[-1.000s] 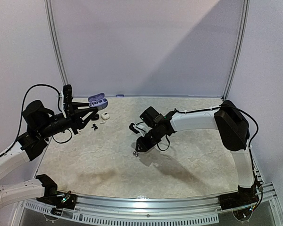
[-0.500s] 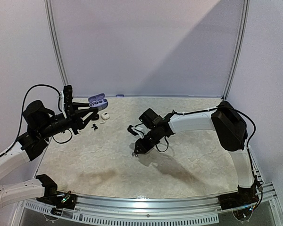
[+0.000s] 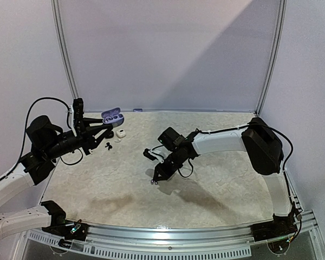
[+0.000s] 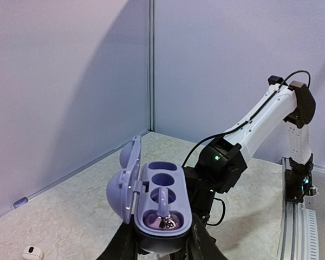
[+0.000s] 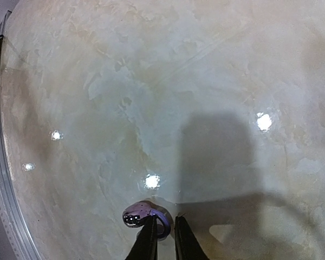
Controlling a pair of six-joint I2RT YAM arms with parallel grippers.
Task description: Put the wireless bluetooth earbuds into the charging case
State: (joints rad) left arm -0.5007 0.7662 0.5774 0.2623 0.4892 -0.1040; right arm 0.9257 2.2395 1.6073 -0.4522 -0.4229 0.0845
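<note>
1. At the near centre of the pale marbled bench (image 3: 97,184), the right claw (image 5: 163,225) is down at the surface. Its fingers are drawn almost together and appear clenched on a silvery earbud (image 5: 136,216).
2. In the wrist view the earbud's rounded head sticks out to one side of the fingertips, while the rest runs in between them. Its long axis seems to lie flat, across the fingers, though the earbud is too small to read exactly.
3. Farther back and to the left, two loose black earbuds (image 3: 108,147) lie on the bench. Just beyond them is a small white case (image 3: 120,132), which neither arm touches.
4. At the far left, the left claw (image 4: 162,246) holds a lilac charging case (image 4: 184,206) clear of the bench, gripped by its lower body with the lid swung open.
5. The case's long axis runs away from the left claw toward the right arm, and its wells face up. A seated earbud (image 4: 165,221) fills the well nearest the claw, and the recesses beyond it look empty.
6. The coming move likely turns on one relation: the case is far-left of the right claw, raised and well apart from it. The right arm would have to carry the silvery earbud that way and turn it to match an empty well.
</note>
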